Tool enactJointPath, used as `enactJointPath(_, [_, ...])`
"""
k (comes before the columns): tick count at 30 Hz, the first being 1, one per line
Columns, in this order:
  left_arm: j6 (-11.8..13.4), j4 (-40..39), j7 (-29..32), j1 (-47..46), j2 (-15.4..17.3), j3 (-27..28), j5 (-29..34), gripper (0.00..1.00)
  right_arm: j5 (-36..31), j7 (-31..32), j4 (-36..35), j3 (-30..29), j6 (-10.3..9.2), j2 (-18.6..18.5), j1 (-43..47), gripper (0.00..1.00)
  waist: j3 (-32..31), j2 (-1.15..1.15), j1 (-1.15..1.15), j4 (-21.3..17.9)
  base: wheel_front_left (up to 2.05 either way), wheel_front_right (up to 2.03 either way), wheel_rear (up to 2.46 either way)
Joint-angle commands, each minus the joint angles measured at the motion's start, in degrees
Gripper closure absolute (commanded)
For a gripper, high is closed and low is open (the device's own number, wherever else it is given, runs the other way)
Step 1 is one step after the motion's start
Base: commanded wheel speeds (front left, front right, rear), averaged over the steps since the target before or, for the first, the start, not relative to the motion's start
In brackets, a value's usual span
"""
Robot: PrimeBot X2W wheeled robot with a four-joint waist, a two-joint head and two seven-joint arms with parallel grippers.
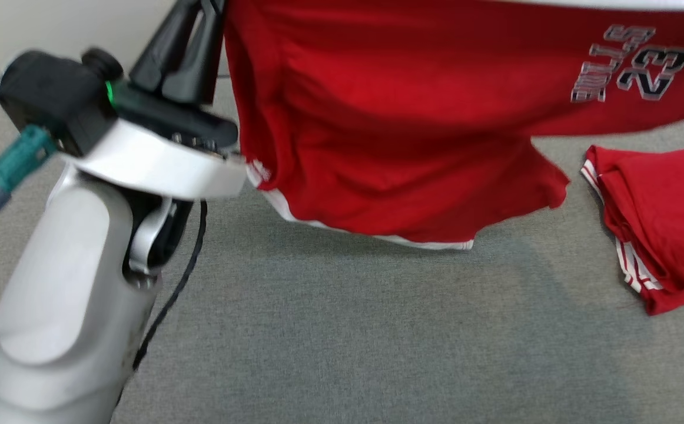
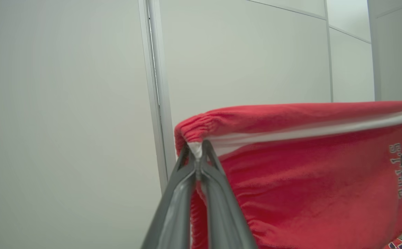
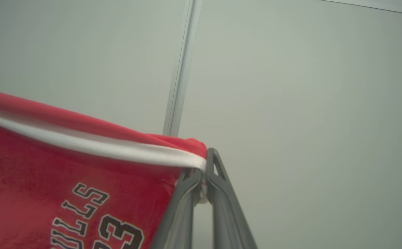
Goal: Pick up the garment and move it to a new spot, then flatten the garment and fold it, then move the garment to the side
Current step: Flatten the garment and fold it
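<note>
**Head view.**
- Item 1: the garment (image 1: 401, 129), red with white trim, hanging spread across the upper part of the picture over a grey surface (image 1: 342, 330). I cannot tell whether its lower hem touches that surface.
- Its lettering (image 1: 636, 65) reads sideways, black outlined in white, near the right end.
- Item 2: the left gripper (image 1: 203, 20), at the garment's left top corner, on a pale forearm (image 1: 65, 282) with a black cable (image 1: 171, 294) trailing down.
- Item 3: a folded red cloth (image 1: 660, 224) with white stripes (a separate piece), lying flat on the grey surface at the right, apart from the hanging one.

**Left wrist view.**
- I see the left gripper's fingers pressed together on a gathered corner of the garment, right at its white band (image 2: 291, 133).
- The cloth stretches away to the right, with a pale wall (image 2: 66, 103) behind it.

**Right wrist view.**
- Item 4: the right gripper (image 3: 204, 171), clenched on the opposite corner at the end of the white band.
- The garment runs off to the left, lettering below.
</note>
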Motion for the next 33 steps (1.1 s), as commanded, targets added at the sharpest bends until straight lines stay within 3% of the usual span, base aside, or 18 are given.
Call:
enactJointPath(1, [-0.6, 3.1, -1.2, -4.7, -0.8, 0.9, -0.6, 1.00, 1.5, -0.7, 1.8, 0.7, -0.15, -0.4, -4.2, 1.00, 4.2, 0.00, 0.00, 0.5, 0.00, 0.00, 0.00])
enactJointPath(7, [-2.6, 17.8, -7.4, -21.7, -4.7, 1.5, 0.4, 1.00, 2.3, -1.7, 11.5, 5.5, -0.14, -2.0, -22.1, 1.00, 9.4, 0.00, 0.00, 1.0, 0.00, 0.00, 0.00])
enactJointPath(12, [-4.8, 32.7, -12.3, -33.3, -6.9, 1.8, 0.5, 1.00, 3.1, -5.1, 24.2, 10.6, -0.14, 0.9, -36.7, 1.00, 11.3, 0.00, 0.00, 0.1, 0.00, 0.00, 0.00])
enactJointPath(16, [-6.7, 44.4, -13.8, -36.7, -8.0, 1.7, -0.6, 1.00, 3.8, -9.1, 37.0, 14.6, -0.14, 4.9, -43.5, 1.00, 12.1, 0.00, 0.00, -0.6, 0.00, 0.00, 0.00])
enactJointPath(18, [-7.6, 52.6, -14.2, -35.6, -8.6, 1.1, -1.6, 1.00, 4.4, -12.3, 46.6, 17.0, -0.14, 7.7, -44.5, 1.00, 12.8, 0.00, 0.00, -1.1, 0.00, 0.00, 0.00])
enactJointPath(23, [-8.5, 62.0, -14.3, -29.4, -9.9, 1.3, -5.4, 1.00, 6.6, -16.8, 60.6, 21.6, -0.14, 11.6, -40.5, 1.00, 13.4, 0.00, 0.00, -1.4, 0.00, 0.00, 0.00])
enactJointPath(28, [-8.6, 64.4, -14.3, -23.3, -10.4, 0.2, -7.2, 1.00, 9.3, -20.4, 67.3, 24.9, -0.13, 12.9, -35.3, 1.00, 13.6, 0.00, 0.00, -1.2, 0.00, 0.00, 0.00])
enactJointPath(33, [-8.6, 58.1, -14.2, -12.4, -10.3, -3.2, -11.9, 1.00, 12.5, -23.0, 68.3, 28.4, -0.13, 12.0, -26.9, 1.00, 12.9, 0.00, 0.00, -1.0, 0.00, 0.00, 0.00])
